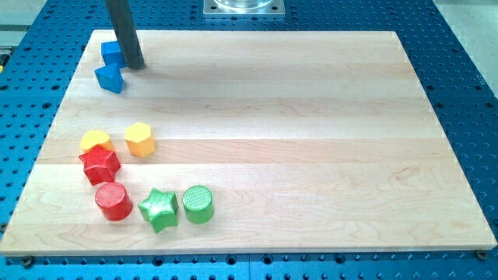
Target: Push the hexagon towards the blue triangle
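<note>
The yellow hexagon (pixel 140 139) sits on the wooden board (pixel 272 117) at the view's left, about midway down. The blue triangle (pixel 110 78) lies near the board's top left corner. A blue block (pixel 112 52), shape unclear, sits just above it, partly hidden by the rod. My tip (pixel 135 65) rests on the board right beside both blue blocks, at their right, well above the hexagon.
A second yellow block (pixel 96 141) lies left of the hexagon. A red star (pixel 99 164) sits below it, then a red cylinder (pixel 113 201), a green star (pixel 159 208) and a green cylinder (pixel 198 204) along the bottom left.
</note>
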